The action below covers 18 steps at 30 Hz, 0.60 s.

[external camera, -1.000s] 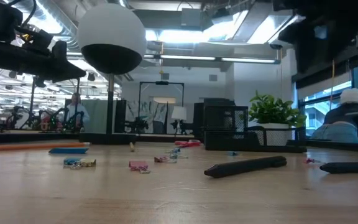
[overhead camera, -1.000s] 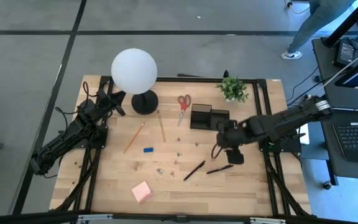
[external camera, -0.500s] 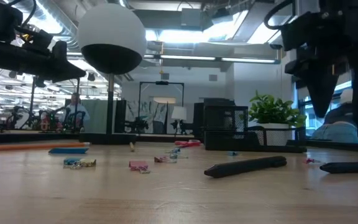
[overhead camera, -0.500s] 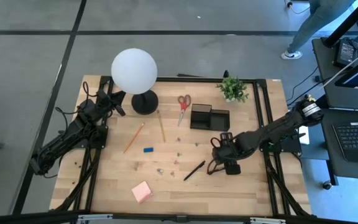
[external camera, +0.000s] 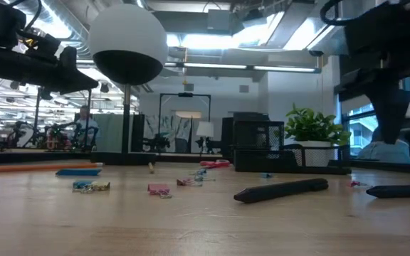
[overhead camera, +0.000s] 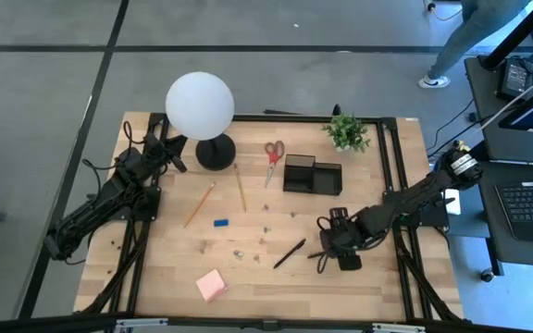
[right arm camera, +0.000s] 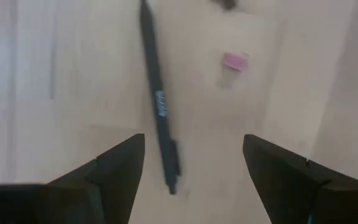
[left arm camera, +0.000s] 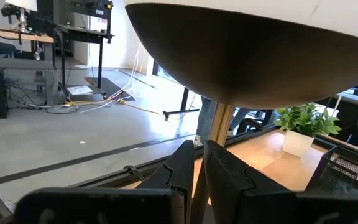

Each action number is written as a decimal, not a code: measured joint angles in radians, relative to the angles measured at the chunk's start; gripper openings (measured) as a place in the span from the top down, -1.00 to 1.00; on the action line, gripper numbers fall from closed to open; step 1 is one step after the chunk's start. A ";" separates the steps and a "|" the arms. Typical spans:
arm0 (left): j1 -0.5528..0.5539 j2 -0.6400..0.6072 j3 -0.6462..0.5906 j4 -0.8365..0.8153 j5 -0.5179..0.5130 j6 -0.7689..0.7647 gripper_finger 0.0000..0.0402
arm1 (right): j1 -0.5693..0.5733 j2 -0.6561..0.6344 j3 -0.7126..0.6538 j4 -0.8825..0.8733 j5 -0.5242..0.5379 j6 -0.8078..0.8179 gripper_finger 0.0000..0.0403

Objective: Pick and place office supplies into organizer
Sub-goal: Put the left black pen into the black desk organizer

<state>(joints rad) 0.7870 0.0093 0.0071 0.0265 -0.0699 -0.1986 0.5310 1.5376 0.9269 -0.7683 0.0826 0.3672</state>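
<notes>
Right gripper (right arm camera: 191, 177) hangs over the table's right front, fingers spread wide, nothing held. One black pen (right arm camera: 159, 99) lies on the wood directly beneath, between the fingers, untouched. Left gripper (left arm camera: 197, 171) waits by the lamp (overhead camera: 200, 106), nearly closed, empty.

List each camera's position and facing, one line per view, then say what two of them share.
High: overhead, straight down on the table, both arms in view.
Low: at tabletop level, looking across it; right arm at upper right.
Left wrist: under the globe lamp, left gripper shut.
Right wrist: looking down, right gripper open over a black pen.
High and low share the organizer.
</notes>
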 joint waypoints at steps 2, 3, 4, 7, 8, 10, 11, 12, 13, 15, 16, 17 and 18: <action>0.000 0.000 0.000 0.000 0.000 0.000 0.84 | 0.020 0.018 0.000 -0.001 0.002 0.003 -0.37; 0.000 0.000 0.000 0.000 0.000 0.000 0.84 | 0.028 0.031 0.000 0.000 0.002 0.014 -0.37; 0.000 0.000 0.000 0.000 0.000 0.000 0.84 | 0.034 0.044 0.000 -0.001 0.002 0.024 -0.37; 0.000 0.000 0.000 0.000 0.000 0.000 0.84 | 0.047 0.088 0.000 -0.001 0.002 0.053 -0.37; 0.000 0.000 0.000 0.000 0.000 0.000 0.84 | 0.050 0.102 0.000 -0.001 0.002 0.061 -0.37; 0.000 0.000 0.000 0.000 0.000 0.000 0.84 | 0.051 0.128 0.000 -0.001 0.002 0.075 -0.37; 0.000 0.000 0.000 0.000 0.000 0.000 0.84 | 0.051 0.141 0.000 -0.001 0.002 0.078 -0.37; 0.000 0.000 0.000 0.000 0.000 -0.001 0.84 | 0.051 0.152 0.000 -0.002 0.002 0.082 -0.37; 0.000 0.000 0.000 0.000 0.000 -0.001 0.84 | 0.051 0.162 0.000 -0.002 0.002 0.087 -0.37; 0.000 0.000 0.000 0.000 0.001 -0.001 0.84 | 0.051 0.176 0.001 -0.003 0.000 0.101 -0.37; 0.000 0.000 0.000 0.000 0.001 -0.001 0.84 | 0.051 0.179 0.002 -0.004 -0.003 0.103 -0.37; 0.000 0.000 0.000 0.000 0.002 -0.001 0.84 | 0.050 0.181 0.003 -0.004 -0.006 0.103 -0.37; 0.000 0.000 0.000 0.000 0.002 -0.001 0.84 | 0.050 0.183 0.003 -0.004 -0.010 0.103 -0.37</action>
<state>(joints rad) 0.7872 0.0093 0.0071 0.0265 -0.0681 -0.1993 0.5808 1.7205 0.9302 -0.7723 0.0728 0.4704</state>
